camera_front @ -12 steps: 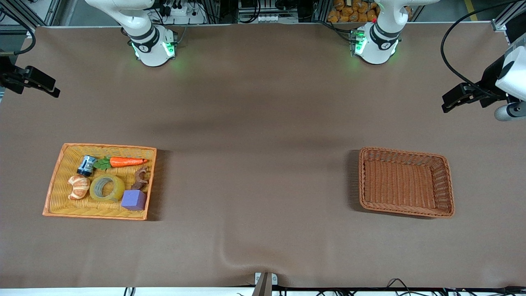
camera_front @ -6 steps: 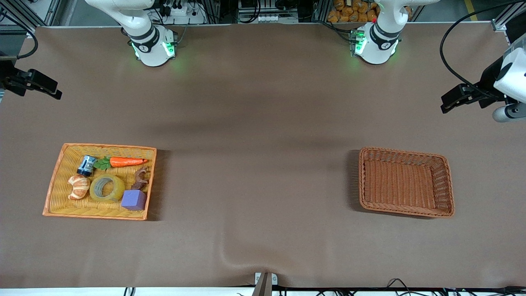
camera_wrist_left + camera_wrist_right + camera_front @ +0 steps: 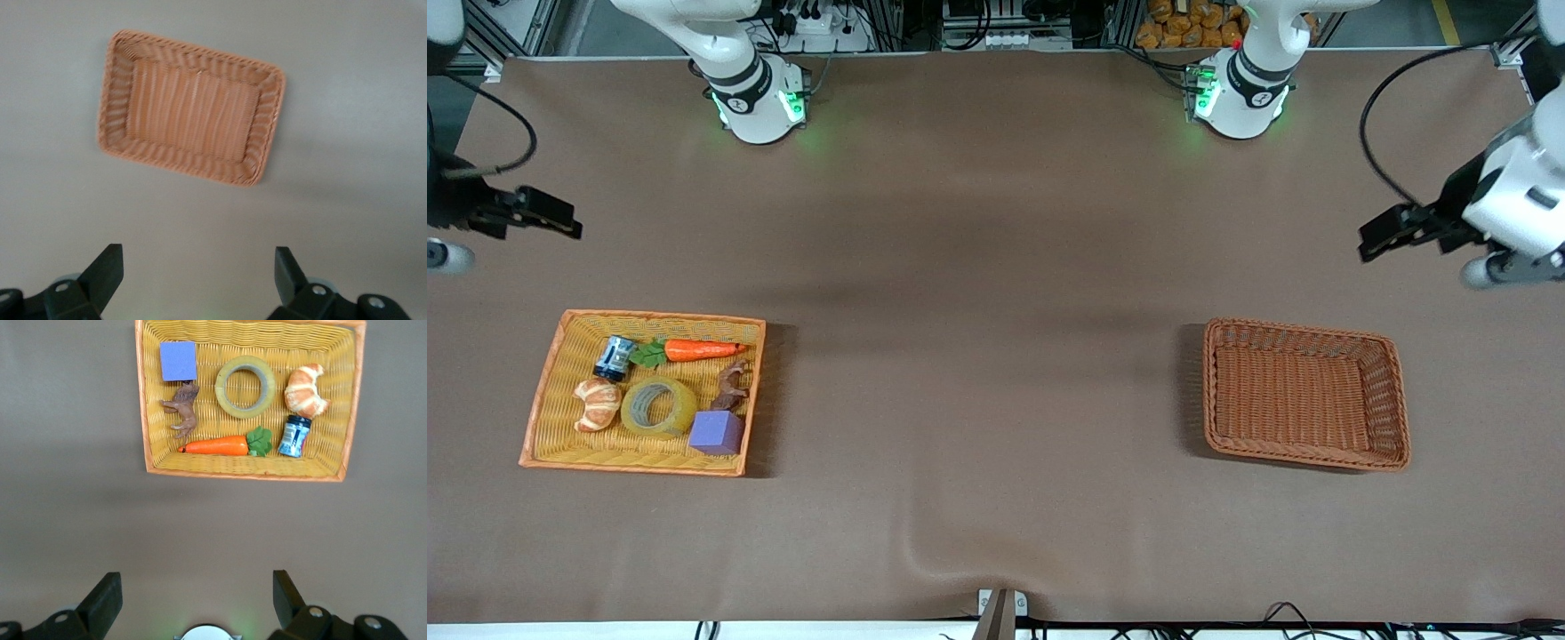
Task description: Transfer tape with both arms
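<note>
The tape (image 3: pixel 683 413), a yellowish ring with a grey-white core, lies flat in the yellow basket (image 3: pixel 640 316) toward the right arm's end of the table. It also shows in the right wrist view (image 3: pixel 269 387). My right gripper (image 3: pixel 551 222) is open and empty, in the air over bare table beside that basket; its fingers frame bare table in the right wrist view (image 3: pixel 197 583). My left gripper (image 3: pixel 1385 236) is open and empty over bare table at the left arm's end, beside the brown basket (image 3: pixel 1303 329), as its wrist view (image 3: pixel 199 257) shows.
The yellow basket also holds a croissant (image 3: pixel 598 404), a carrot (image 3: pixel 698 349), a purple block (image 3: pixel 716 432), a small jar (image 3: pixel 615 357) and a brown animal figure (image 3: pixel 732 385). The brown basket (image 3: pixel 200 52) holds nothing. A wrinkle runs in the table cover (image 3: pixel 925 551).
Both grippers have moved inward from the table's ends and lower in the front view. The things in the baskets have not moved.
</note>
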Available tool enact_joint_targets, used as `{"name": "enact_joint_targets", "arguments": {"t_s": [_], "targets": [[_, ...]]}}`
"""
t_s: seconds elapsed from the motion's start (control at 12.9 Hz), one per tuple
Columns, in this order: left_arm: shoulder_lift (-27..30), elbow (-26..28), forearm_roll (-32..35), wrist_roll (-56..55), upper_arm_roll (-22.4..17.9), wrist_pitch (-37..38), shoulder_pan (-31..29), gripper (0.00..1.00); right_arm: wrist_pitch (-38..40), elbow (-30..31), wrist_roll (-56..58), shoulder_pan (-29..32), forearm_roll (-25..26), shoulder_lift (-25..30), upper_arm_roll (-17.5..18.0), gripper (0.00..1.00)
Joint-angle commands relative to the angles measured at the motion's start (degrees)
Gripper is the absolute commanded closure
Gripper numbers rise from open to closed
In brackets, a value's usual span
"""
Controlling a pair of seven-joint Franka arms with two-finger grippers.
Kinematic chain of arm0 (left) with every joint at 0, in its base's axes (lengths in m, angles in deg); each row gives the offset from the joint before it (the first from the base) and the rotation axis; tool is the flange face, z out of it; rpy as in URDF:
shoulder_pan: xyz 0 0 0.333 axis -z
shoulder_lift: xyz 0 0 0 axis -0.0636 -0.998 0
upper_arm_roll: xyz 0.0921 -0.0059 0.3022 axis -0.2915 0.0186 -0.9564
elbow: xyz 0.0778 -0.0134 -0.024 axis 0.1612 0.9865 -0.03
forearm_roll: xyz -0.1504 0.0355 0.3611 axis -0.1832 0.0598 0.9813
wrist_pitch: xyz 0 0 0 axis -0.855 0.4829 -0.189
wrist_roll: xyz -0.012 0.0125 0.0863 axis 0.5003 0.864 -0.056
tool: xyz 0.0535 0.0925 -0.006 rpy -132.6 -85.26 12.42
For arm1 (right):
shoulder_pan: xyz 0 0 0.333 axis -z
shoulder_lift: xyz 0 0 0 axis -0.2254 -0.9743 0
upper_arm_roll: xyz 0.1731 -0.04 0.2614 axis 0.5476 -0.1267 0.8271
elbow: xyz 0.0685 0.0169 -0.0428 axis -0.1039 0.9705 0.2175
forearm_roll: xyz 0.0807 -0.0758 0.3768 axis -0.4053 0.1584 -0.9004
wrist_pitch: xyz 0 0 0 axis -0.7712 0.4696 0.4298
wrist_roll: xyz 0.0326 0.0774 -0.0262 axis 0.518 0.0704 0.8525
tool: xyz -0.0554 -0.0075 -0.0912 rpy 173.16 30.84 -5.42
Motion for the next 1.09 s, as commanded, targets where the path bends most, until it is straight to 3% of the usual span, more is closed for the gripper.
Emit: {"name": "enact_joint_targets", "arguments": {"t_s": [0.0,0.23,0.47,0.62,1.01], "targets": [[-6.95,-1.07,-0.43,-2.23,0.07,-6.37,1.98,0.00,-4.50,-2.01,1.58,0.42,0.71,-7.41,0.39,0.00],[-11.97,-1.07,-0.43,-4.87,0.15,-13.14,4.87,0.00,-11.10,-2.10,3.24,1.91,1.15,-16.19,0.39,0.00],[-16.54,-0.98,-0.51,-9.87,0.07,-18.59,7.00,0.00,-23.56,-2.10,9.20,5.50,1.33,-23.93,0.30,0.00],[-18.22,-0.98,-0.34,-12.34,0.07,-20.10,9.44,0.00,-31.04,-2.10,12.47,6.83,1.33,-27.98,0.21,0.00],[-20.33,-0.98,0.02,-13.05,-0.55,-20.28,8.31,0.00,-41.26,-1.84,14.33,7.98,3.88,-34.94,0.21,0.00]]}}
